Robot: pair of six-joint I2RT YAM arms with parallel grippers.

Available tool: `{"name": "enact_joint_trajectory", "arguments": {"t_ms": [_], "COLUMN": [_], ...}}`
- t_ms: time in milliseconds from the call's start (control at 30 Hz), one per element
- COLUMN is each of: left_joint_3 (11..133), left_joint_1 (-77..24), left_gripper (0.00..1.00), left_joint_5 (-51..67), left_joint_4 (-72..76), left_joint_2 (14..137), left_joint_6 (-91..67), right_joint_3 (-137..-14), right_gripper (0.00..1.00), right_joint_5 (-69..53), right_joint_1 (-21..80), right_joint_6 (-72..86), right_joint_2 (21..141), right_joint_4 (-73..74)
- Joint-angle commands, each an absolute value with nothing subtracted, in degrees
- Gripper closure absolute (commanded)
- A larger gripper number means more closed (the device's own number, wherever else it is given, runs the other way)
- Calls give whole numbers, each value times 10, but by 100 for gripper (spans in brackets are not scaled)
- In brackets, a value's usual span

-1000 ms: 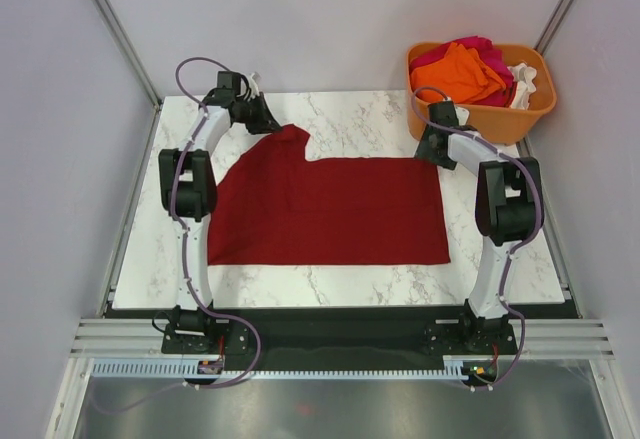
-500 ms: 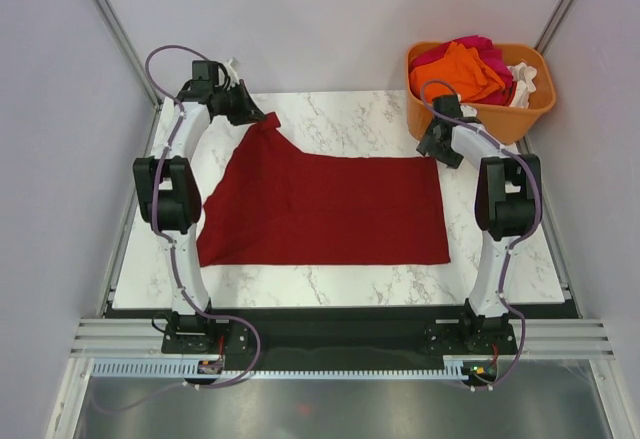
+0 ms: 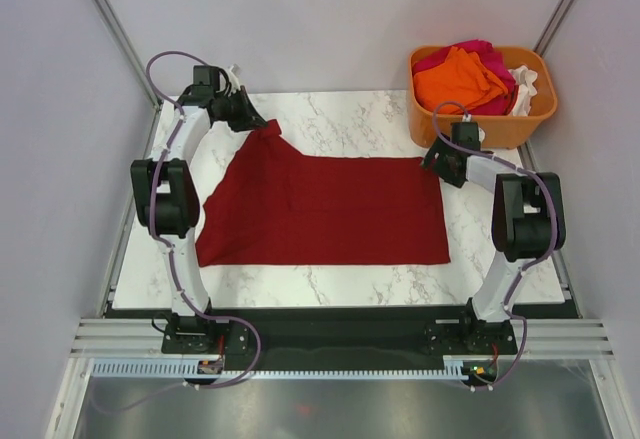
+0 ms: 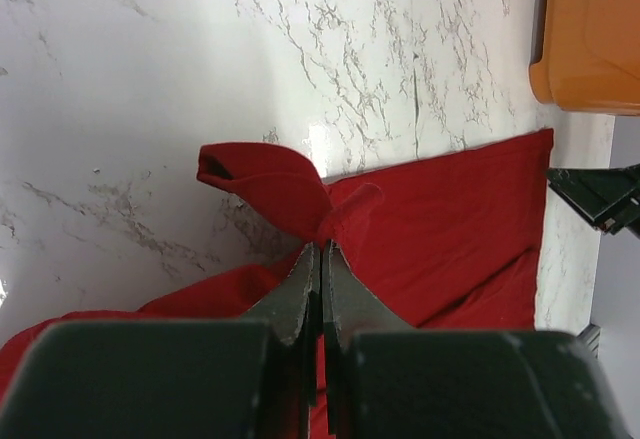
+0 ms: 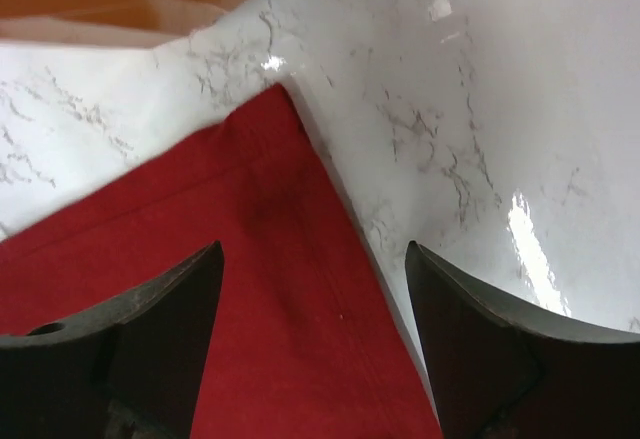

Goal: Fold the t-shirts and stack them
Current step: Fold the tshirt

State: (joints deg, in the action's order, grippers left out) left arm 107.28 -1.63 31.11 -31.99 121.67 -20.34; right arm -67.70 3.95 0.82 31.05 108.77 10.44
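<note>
A dark red t-shirt [image 3: 325,209] lies spread flat on the marble table. My left gripper [image 3: 262,126] is shut on its far left corner and holds that corner pulled up; in the left wrist view the gripper [image 4: 322,247] pinches a bunched fold of the dark red t-shirt [image 4: 440,219]. My right gripper [image 3: 436,162] is open just above the shirt's far right corner. In the right wrist view its fingers [image 5: 170,304] stand wide apart either side of that corner [image 5: 270,209]. More t-shirts, orange [image 3: 462,77], magenta-pink [image 3: 490,55] and white [image 3: 522,83], are piled in the tub.
An orange plastic tub [image 3: 480,124] stands at the table's far right corner, close behind my right gripper. Bare marble [image 3: 350,114] shows beyond the shirt and along the near edge. Grey walls and metal posts close in both sides.
My left gripper has pulled the shirt's far left corner outward to the left. My right gripper has opened wider and barely moved, still just above the far right corner.
</note>
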Motion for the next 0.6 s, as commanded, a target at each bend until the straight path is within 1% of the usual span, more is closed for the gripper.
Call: {"name": "enact_joint_trajectory", "arguments": {"t_ms": [0,100,167,333,500,567], "left_joint_3": [1077,1077,1077,1070,1050,1046], "left_joint_1": [-17,-17,-17,-17,-17,-17], "left_gripper": [98,98,98,98,98,98], "left_joint_5": [316,321,322,323,326,331], "left_joint_4": [-308,-308,-308,-308,-308,-307], "left_joint_2": [1180,1177,1173,1158,1142,1136], "left_joint_6": [-217,-219,-218,-216,-220,-225], "right_joint_3": [-633,-604,-597,-636,-670,-699], "right_gripper": [18,17,16,21,21,23], "right_joint_5": [-31,-27,-32,-40,10,2], "right_joint_1": [2,2,3,3,2,2], "right_joint_6": [314,314,302,272,245,243], "right_joint_2": [1035,993,992,1081,1134,1158], "right_joint_4": [32,4,-17,-4,12,38]}}
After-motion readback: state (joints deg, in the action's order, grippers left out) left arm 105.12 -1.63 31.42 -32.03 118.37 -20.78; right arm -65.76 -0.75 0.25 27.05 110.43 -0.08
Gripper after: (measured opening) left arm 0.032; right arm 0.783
